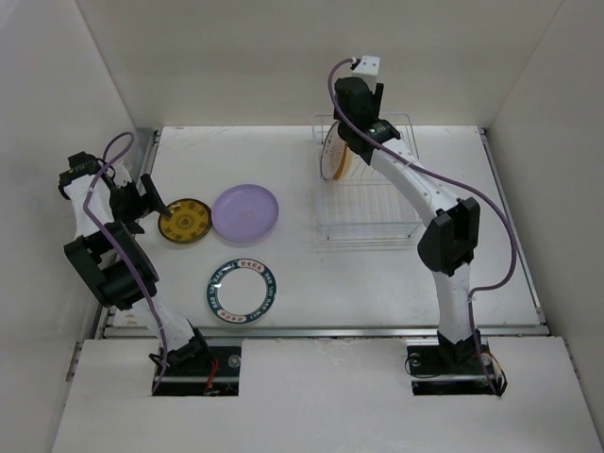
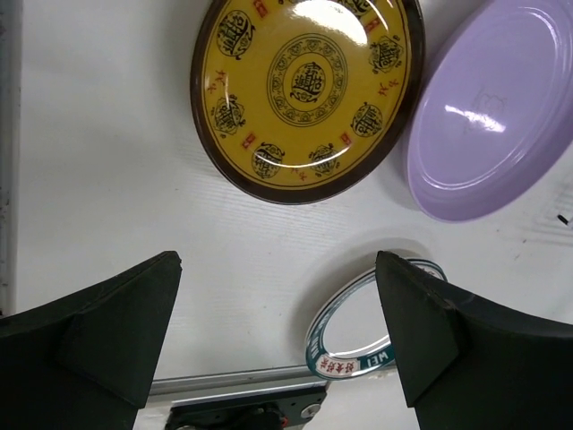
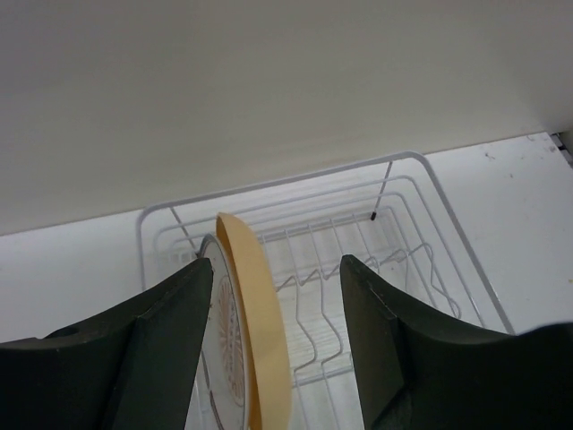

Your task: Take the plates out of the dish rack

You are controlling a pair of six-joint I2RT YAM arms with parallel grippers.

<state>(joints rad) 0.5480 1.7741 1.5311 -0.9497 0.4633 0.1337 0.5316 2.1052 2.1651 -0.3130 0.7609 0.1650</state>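
The left jaws are spread and empty above the tabletop (image 1: 377, 283), just beside the yellow-and-brown plate (image 1: 185, 221). The lavender plate (image 1: 245, 210) and teal-rimmed plate (image 1: 243, 290) also lie flat there, already unloaded. In the dish rack (image 1: 370, 236), the pale orange plate (image 3: 260, 313) and a white plate (image 3: 224, 349) stand on edge, close together. The right jaws are spread, not yet around the orange plate's rim. Step in hand: reaching for it. The next move likely calls for closing on that rim alone, then lifting straight up.
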